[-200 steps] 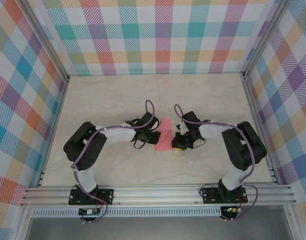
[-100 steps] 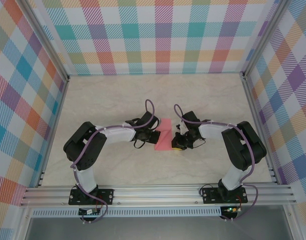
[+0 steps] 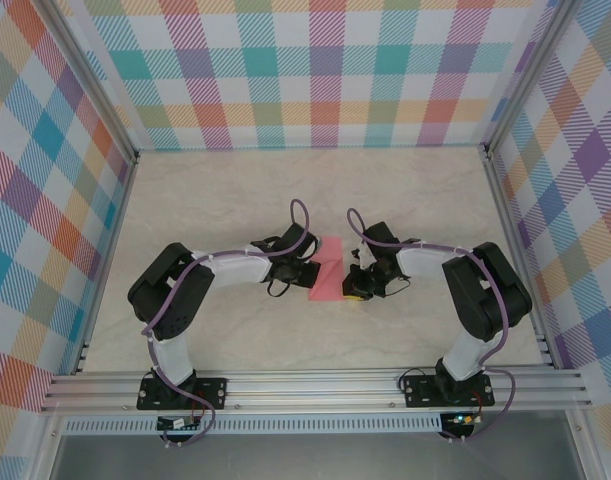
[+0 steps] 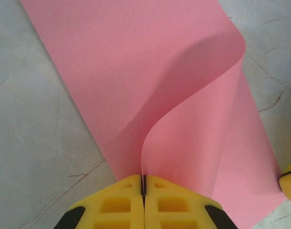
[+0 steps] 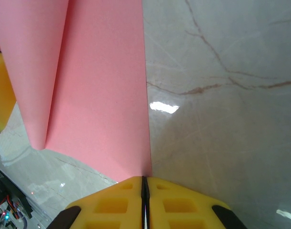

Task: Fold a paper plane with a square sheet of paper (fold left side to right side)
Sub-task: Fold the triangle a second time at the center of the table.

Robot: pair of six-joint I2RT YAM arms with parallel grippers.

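The left arm and right arm look alike: bulky black joint housings linked by white tubular segments, each on a flat black base plate. A purple cable loops along each arm. The left gripper and right gripper have bright yellow fingers with moulded rectangular pockets and black shoulders.

Bright, even overhead light; a white glare patch on the glossy marbled tabletop; the curled salmon-pink paper sheet shades itself softly; focus sharp.
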